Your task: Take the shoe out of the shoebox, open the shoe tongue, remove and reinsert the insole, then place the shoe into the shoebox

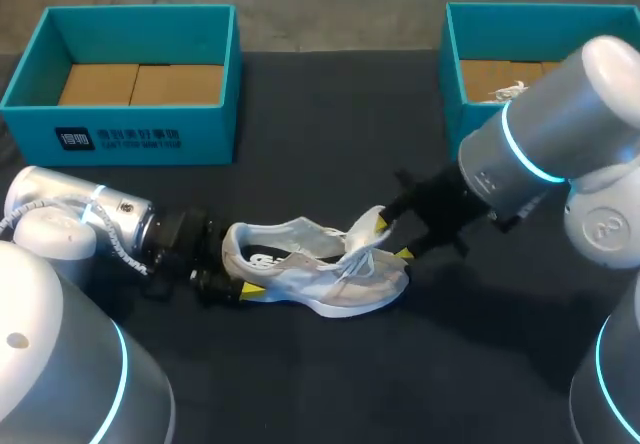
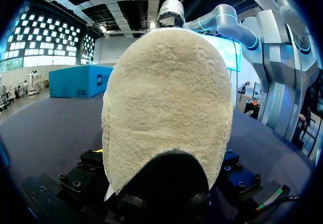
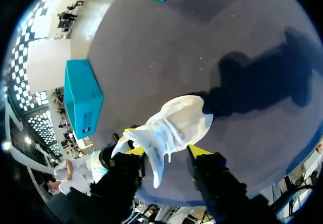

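Observation:
A white sneaker (image 1: 320,269) stands upright on the dark table, toe to the right. My left gripper (image 1: 240,262) is at its heel, one finger on each flank, shut on it. The left wrist view is filled by the cream heel (image 2: 166,108). The tongue (image 1: 365,229) stands lifted. My right gripper (image 1: 393,241) is over the laces beside the tongue, its yellow tips apart. In the right wrist view the tongue and a lace end (image 3: 156,158) hang loosely between the open fingers of my right gripper (image 3: 164,156), gripped by neither.
A teal shoebox (image 1: 130,139) with a cardboard floor stands at the back left. A second teal box (image 1: 452,74) is at the back right, partly behind my right arm, with something white (image 1: 510,91) inside. Bare table lies in front of the shoe.

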`<state>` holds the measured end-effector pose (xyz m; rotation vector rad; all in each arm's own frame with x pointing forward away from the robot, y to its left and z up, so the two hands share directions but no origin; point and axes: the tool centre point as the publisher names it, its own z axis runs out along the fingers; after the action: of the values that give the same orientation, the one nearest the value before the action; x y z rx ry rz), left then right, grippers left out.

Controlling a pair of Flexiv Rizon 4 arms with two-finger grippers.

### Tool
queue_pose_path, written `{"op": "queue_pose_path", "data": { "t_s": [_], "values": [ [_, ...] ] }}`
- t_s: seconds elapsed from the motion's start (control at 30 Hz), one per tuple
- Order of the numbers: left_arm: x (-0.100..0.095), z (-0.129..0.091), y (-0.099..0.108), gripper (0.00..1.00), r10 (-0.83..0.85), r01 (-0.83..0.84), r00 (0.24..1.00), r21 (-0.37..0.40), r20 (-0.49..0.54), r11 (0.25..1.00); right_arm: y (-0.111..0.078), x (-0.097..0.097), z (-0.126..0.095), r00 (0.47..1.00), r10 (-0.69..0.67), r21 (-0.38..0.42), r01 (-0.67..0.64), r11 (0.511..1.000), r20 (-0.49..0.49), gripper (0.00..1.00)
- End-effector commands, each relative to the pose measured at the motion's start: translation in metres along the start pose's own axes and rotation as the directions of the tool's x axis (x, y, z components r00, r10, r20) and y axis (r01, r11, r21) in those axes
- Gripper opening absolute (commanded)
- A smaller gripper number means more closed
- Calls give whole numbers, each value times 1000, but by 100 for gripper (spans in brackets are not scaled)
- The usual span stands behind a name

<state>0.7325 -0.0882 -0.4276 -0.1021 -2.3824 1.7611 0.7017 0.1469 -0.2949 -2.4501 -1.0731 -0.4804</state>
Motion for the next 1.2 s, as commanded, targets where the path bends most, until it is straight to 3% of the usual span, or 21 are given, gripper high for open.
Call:
{"op": "queue_pose_path", "data": {
  "t_s": [0.03,0.27,0.53,0.57,0.6,0.67,0.73,0.83,1.07,1.2],
  "values": [
    [1,0,0,0,0,0,1000,-2,2,1000,-16,20,-14,932,361,-249,-342,906,35,100],
    [1,0,0,0,0,0,1000,-2,2,1000,-30,42,-31,970,190,-272,-143,952,151,100],
    [1,0,0,0,0,0,1000,-2,2,1000,-35,56,-42,957,13,-280,71,957,290,100],
    [1,0,0,0,0,0,1000,-2,2,1000,-37,58,-43,953,-6,-283,95,954,301,95],
    [1,0,0,0,0,0,1000,-2,2,1000,-37,59,-44,951,-21,-285,114,952,308,83],
    [1,0,0,0,0,0,1000,-2,2,1000,-39,62,-46,942,-57,-291,159,944,331,47],
    [1,0,0,0,0,0,1000,-2,2,1000,-40,64,-48,934,-92,-285,198,938,344,32],
    [1,0,0,0,0,0,1000,-2,2,1000,-42,67,-48,915,-161,-266,271,925,371,0],
    [1,0,0,0,0,0,1000,-2,2,1000,-49,72,-49,835,-359,-201,470,859,417,0],
    [1,0,0,0,0,0,1000,-2,2,1000,-54,73,-51,748,-529,-122,616,778,401,0]
  ]
}}
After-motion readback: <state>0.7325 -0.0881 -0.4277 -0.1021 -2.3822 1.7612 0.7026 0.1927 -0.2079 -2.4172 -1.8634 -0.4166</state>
